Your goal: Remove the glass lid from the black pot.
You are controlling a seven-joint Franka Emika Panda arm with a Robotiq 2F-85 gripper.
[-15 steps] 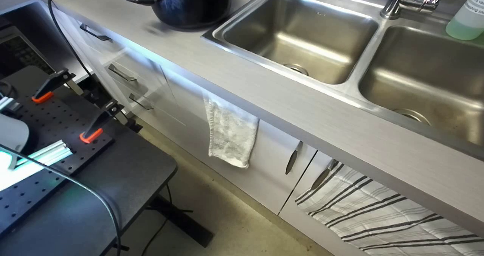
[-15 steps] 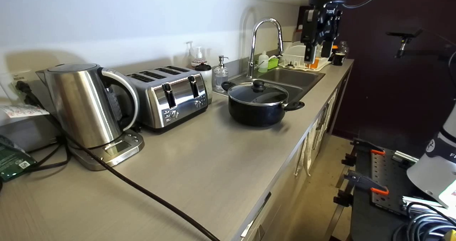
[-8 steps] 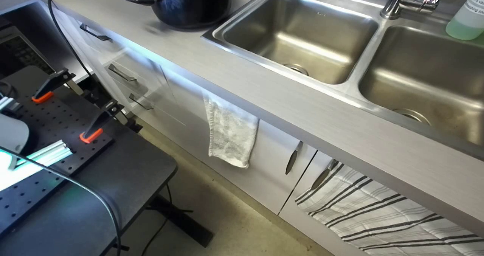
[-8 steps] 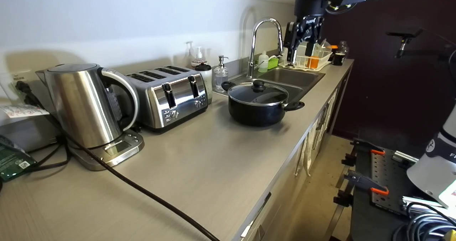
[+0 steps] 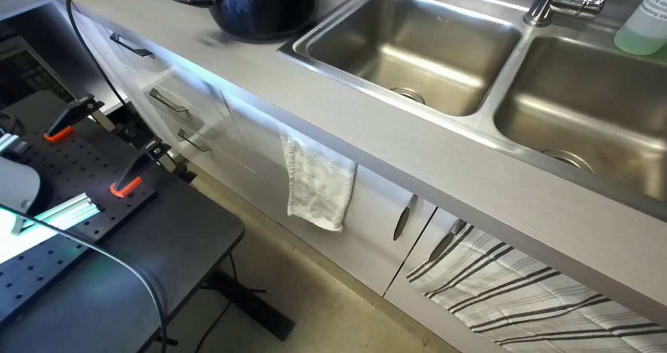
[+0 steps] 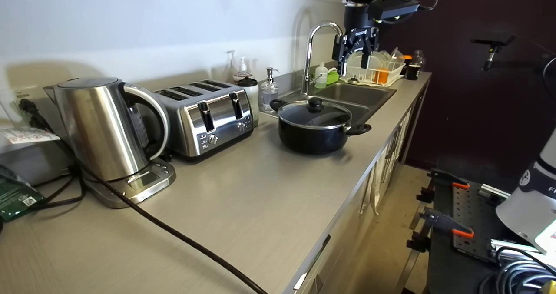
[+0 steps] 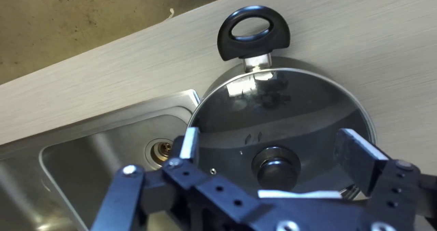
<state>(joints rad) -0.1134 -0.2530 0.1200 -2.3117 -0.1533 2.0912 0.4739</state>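
Tabletop (image 6: 243, 189) here has a double-basin steel sink (image 5: 411, 29) let into it. Black pot (image 6: 313, 140) stands upright on the tabletop, just beside a corner of the sink; shows in both exterior views. Glass lid (image 7: 280, 128) is on the pot and looks fully seated. So lid removal: not started as far as contact goes, zero lift; only rough positioning looks done. Fingers (image 7: 356, 162) hang above the pot, spread wide, nothing gripped, clear of the lid. How much gap: can't tell from where I'm standing. Lid knob (image 7: 278, 174) lies between them in the wrist view, so I'd call this the approach step, sideways alignment roughly there. Left to do, my read: come down, close on the knob, lift straight up till the lid clears the pot, carry it off, set it down.
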